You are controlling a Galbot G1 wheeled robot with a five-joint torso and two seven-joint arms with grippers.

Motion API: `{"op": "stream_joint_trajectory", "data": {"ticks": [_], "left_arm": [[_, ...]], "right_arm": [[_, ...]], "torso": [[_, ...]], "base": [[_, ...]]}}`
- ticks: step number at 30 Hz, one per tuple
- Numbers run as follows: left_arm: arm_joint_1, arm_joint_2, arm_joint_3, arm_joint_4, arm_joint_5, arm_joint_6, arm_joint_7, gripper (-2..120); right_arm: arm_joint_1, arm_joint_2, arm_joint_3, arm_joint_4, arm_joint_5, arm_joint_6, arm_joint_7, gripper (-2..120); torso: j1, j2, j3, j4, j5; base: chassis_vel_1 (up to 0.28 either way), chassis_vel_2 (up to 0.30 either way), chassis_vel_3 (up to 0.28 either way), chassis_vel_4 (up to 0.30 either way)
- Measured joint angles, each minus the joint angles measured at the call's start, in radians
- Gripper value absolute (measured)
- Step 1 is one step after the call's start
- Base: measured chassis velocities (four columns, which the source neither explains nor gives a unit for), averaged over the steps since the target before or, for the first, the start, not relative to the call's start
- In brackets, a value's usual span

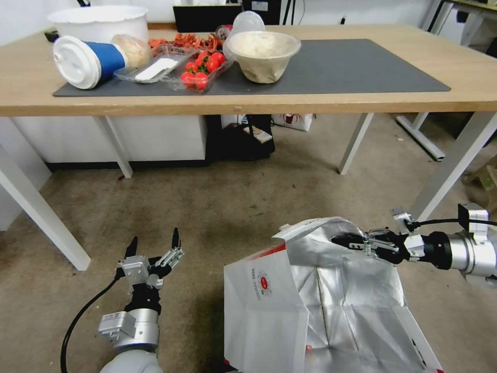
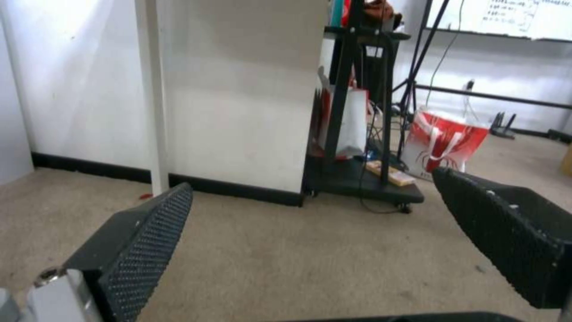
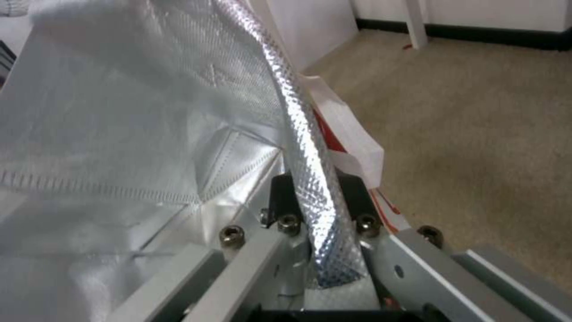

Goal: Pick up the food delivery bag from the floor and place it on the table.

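Note:
The food delivery bag (image 1: 310,305) stands open at the lower right of the head view, white outside with a round red logo and silver foil inside. My right gripper (image 1: 348,241) is shut on the bag's far top rim, coming in from the right. In the right wrist view the foil rim (image 3: 310,147) runs pinched between the closed jaws. My left gripper (image 1: 154,244) hovers open over the floor (image 1: 233,202) to the left of the bag, its black pads (image 2: 149,241) wide apart. The table (image 1: 31,83) spans the top of the head view.
On the table's dark mat (image 1: 352,67) sit a paper bowl (image 1: 263,54), a tomato tray (image 1: 199,70), a tipped blue cup (image 1: 88,61) and a white tub (image 1: 101,22). White table legs (image 1: 41,212) flank the carpet. Another red-and-white bag (image 2: 444,143) and a black rack (image 2: 357,107) stand under the table.

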Motion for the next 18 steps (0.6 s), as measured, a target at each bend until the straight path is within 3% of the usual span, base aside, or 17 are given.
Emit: {"op": "stream_joint_trajectory", "data": {"ticks": [7, 18], "left_arm": [[0.000, 0.003, 0.003, -0.007, -0.024, -0.003, 0.015, 100], [0.000, 0.008, 0.002, -0.008, -0.024, 0.000, 0.025, 100]], "right_arm": [[-0.018, 0.030, 0.011, 0.015, -0.031, 0.007, -0.013, 0], [-0.044, 0.064, 0.013, 0.033, -0.058, 0.014, -0.026, 0]], "torso": [[0.000, 0.004, 0.002, -0.0001, 0.0001], [0.002, 0.045, 0.042, -0.0001, 0.0000]], "base": [[0.000, 0.000, 0.000, 0.000], [0.000, 0.000, 0.000, 0.000]]}}
